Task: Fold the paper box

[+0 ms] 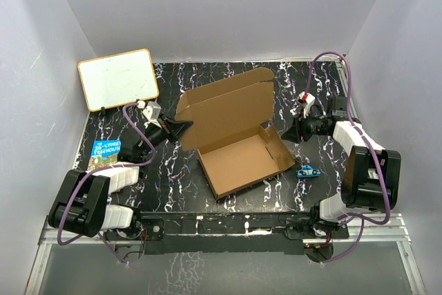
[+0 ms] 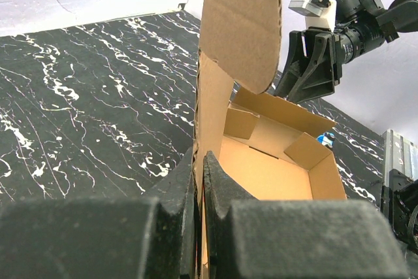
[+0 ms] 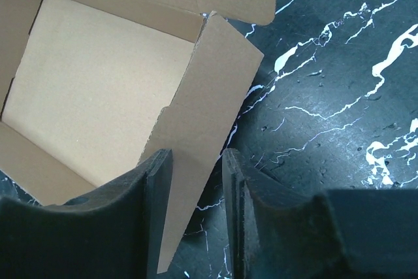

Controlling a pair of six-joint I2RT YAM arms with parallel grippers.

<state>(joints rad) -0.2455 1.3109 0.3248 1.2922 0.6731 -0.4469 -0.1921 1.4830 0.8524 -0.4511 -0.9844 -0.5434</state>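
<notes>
A brown cardboard paper box (image 1: pixel 242 160) sits in the middle of a black, white-veined worktop (image 1: pixel 173 188). Its shallow tray is open, and its lid is raised and leans back on the box's far-left side. The left fingers (image 2: pixel 176 191) reach in from the box's left. They are pressed together on the thin edge of the upright lid panel, pinching the cardboard between them. The right fingers (image 3: pixel 153 213) are at the box's right end, spread apart, with a loose side flap (image 3: pixel 209 115) lying in the gap. Dark worktop shows between the flap and one finger; whether either finger touches the flap cannot be told. Inside the tray, two small corner tabs are folded inward. A small blue toy car (image 1: pixel 308 171) lies near the box's near-right corner. A colourful book (image 1: pixel 105 151) lies flat well to the left of the box. Far-left of the box is a white board with a tan frame (image 1: pixel 117 79).
</notes>
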